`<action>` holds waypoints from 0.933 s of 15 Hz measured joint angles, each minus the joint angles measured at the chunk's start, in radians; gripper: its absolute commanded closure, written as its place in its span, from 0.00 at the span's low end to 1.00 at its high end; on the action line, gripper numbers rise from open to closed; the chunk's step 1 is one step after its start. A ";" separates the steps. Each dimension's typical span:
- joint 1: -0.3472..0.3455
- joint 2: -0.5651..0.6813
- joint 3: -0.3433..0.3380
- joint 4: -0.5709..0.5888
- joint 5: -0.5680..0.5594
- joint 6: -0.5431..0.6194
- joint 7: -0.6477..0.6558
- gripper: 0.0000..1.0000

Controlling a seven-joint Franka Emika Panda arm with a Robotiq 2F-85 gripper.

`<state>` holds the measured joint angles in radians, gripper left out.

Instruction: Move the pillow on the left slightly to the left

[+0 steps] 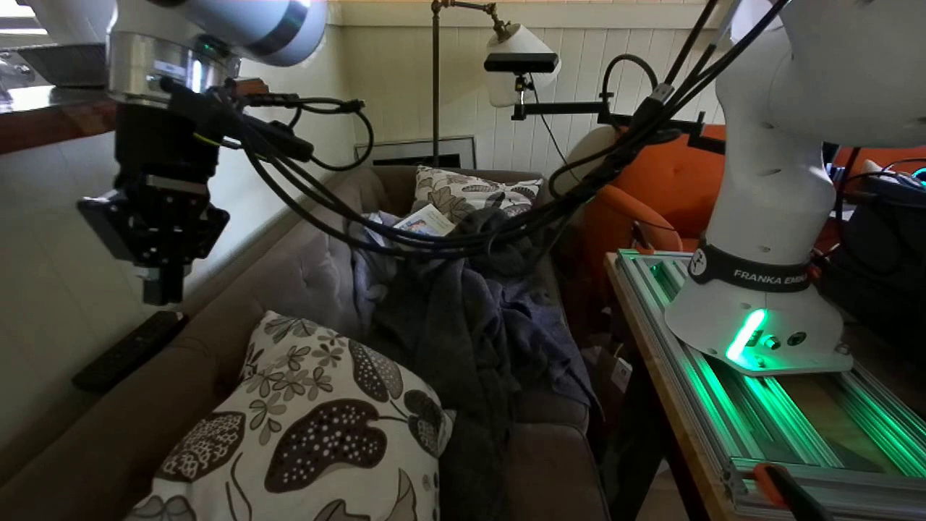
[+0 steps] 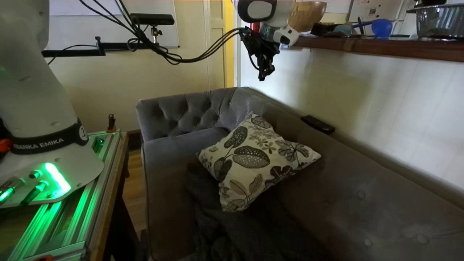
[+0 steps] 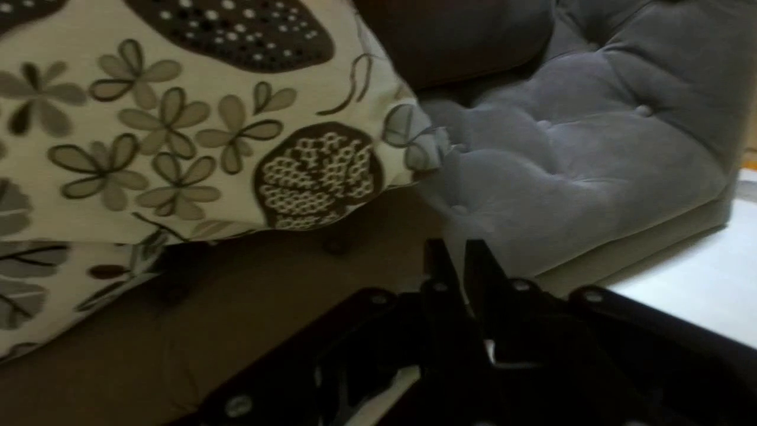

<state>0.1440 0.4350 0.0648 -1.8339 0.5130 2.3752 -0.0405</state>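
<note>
Pillow point(image 1: 311, 434) of cream cloth, printed with big dark leaves and small flowers, lies plump in the foreground in an exterior view, leaning on the buttoned back of the grey sofa point(image 1: 311, 282). Rumpled dark fabric point(image 1: 463, 318) spreads beside it; another leaf-printed cushion point(image 1: 477, 192) sits at the far end. The angular black gripper point(image 1: 163, 289) hangs higher, apart from the pillow.

In an exterior view, a flat black remote point(image 2: 318, 124) lies along the sofa's top edge, and the pillow shows square and tilted, one corner up on the velvety back.

In the wrist view, the gripper's fingers point(image 3: 439, 260) stand close together, a sliver of gap between, apart from the pillow, whose smooth, rounded front tapers to a creased corner.
</note>
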 measured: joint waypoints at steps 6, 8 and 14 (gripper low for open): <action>-0.037 0.001 -0.011 -0.041 -0.068 0.034 0.087 0.86; -0.037 0.001 -0.006 -0.040 -0.068 0.034 0.087 0.96; -0.080 0.007 -0.017 -0.037 -0.067 0.069 0.128 0.96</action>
<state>0.0643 0.4420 0.0482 -1.8706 0.4460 2.4446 0.0874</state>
